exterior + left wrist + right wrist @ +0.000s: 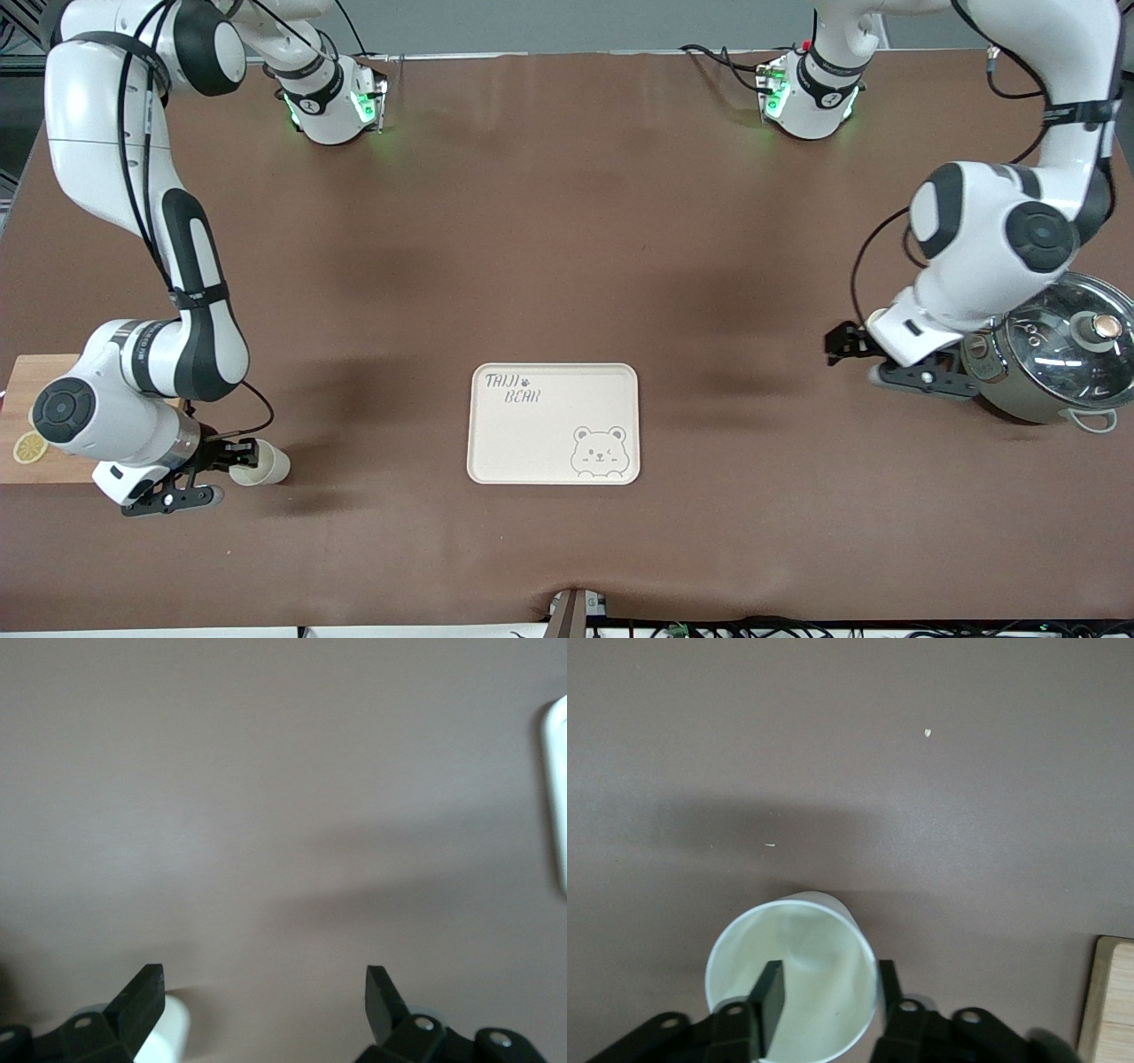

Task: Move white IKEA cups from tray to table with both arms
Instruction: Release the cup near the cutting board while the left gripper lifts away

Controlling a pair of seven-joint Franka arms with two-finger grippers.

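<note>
White IKEA cup number one [262, 463] is up at the right arm's end of the table, close to the edge nearest the front camera, and the right gripper [237, 457] is opening at its rim: in the right wrist view one finger [769, 1003] sits inside the cup [793, 979] and the other is outside the wall, so the fingers stand apart rather than clamped on the wall. From the front view the cup is upright with the mouth facing up, though I can't say for sure whether it's touching the table or lifted just off it. Right beside that arm, at the table's edge, there's a wooden board [31, 416] with a lemon slice [29, 447] on it. The bear-printed tray [554, 424] sits around the middle of the table, toward the front camera's edge, with nothing on it. The left gripper [840, 344] is at the left arm's end of the table, just beside a metal pot with a glass lid [1054, 359], and its fingers [142, 997] are spread wide with only bare table [266, 815] between them. The left wrist view shows something white [168, 1032] peeking out next to one finger, probably the second cup, but too little of it shows to be sure.
</note>
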